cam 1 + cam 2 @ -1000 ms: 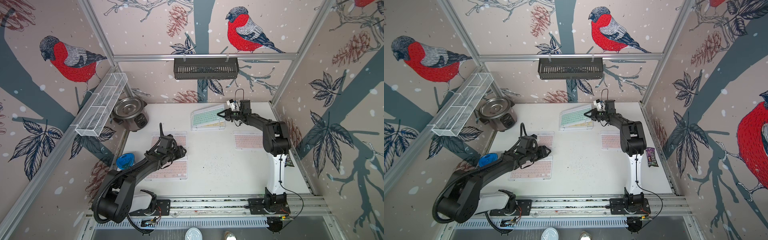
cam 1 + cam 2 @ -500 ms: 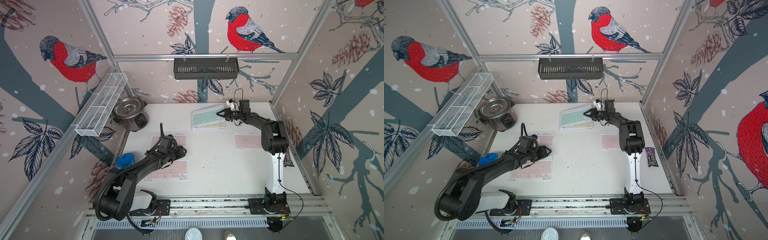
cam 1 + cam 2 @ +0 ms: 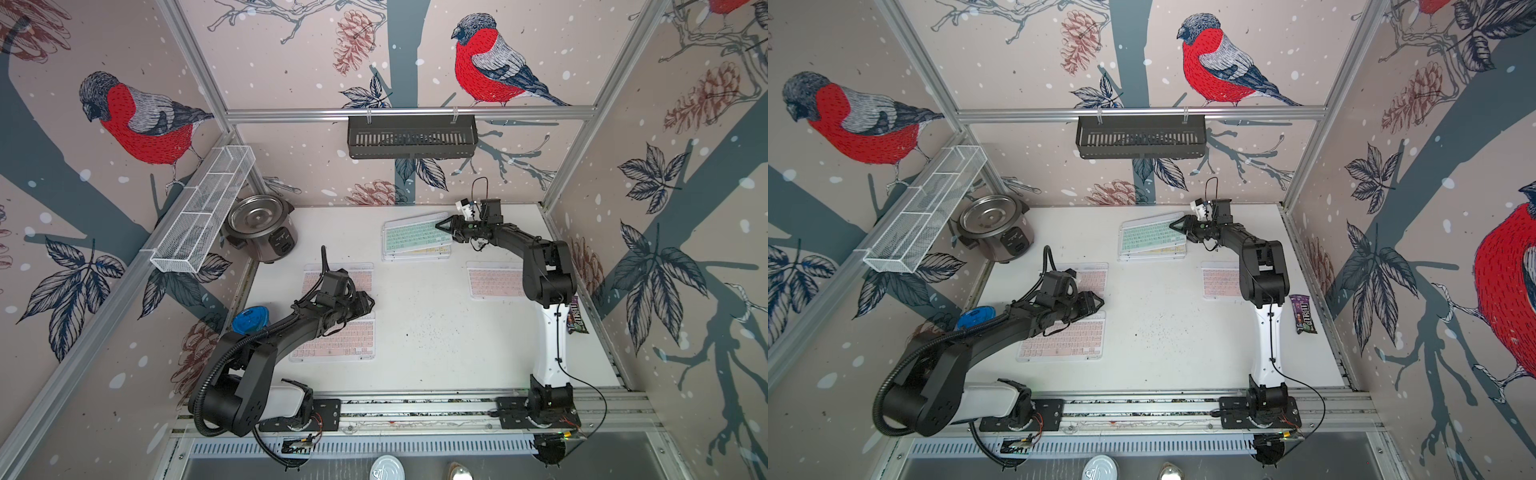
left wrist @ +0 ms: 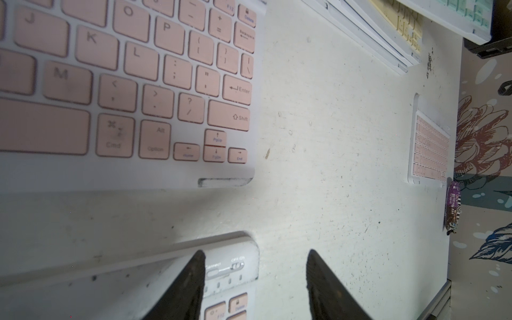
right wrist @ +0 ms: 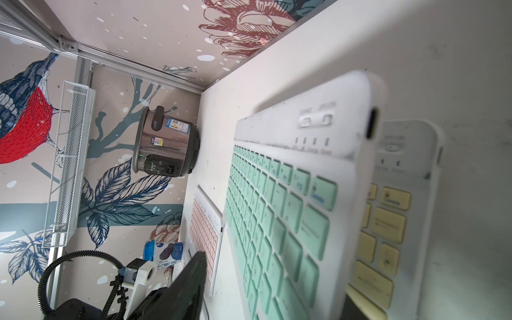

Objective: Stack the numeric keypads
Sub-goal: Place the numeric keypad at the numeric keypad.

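A mint green keypad point(image 3: 415, 235) point(image 3: 1150, 237) lies askew on a stack whose yellow keypad point(image 3: 432, 251) point(image 5: 388, 216) shows beneath it, at the table's back. My right gripper point(image 3: 446, 226) point(image 5: 279, 277) is open around the mint keypad's point(image 5: 277, 207) right edge, one finger standing off the key face. Pink keypads lie flat: near left point(image 3: 332, 340), far left point(image 3: 361, 278) point(image 4: 124, 83) and right point(image 3: 490, 282) point(image 4: 429, 149). My left gripper point(image 3: 368, 301) point(image 4: 256, 252) hovers open over the near-left keypad's corner point(image 4: 235, 266), gripping nothing.
A rice cooker point(image 3: 259, 226) stands at the back left under a white wire basket point(image 3: 203, 212). A black basket point(image 3: 411, 137) hangs on the back rail. A blue cup point(image 3: 249, 320) sits by the left wall. A candy bar point(image 3: 575, 318) lies by the right wall.
The right gripper's jaws have spread apart around the mint green keypad, letting go of it. Both arms have stayed almost where they were.
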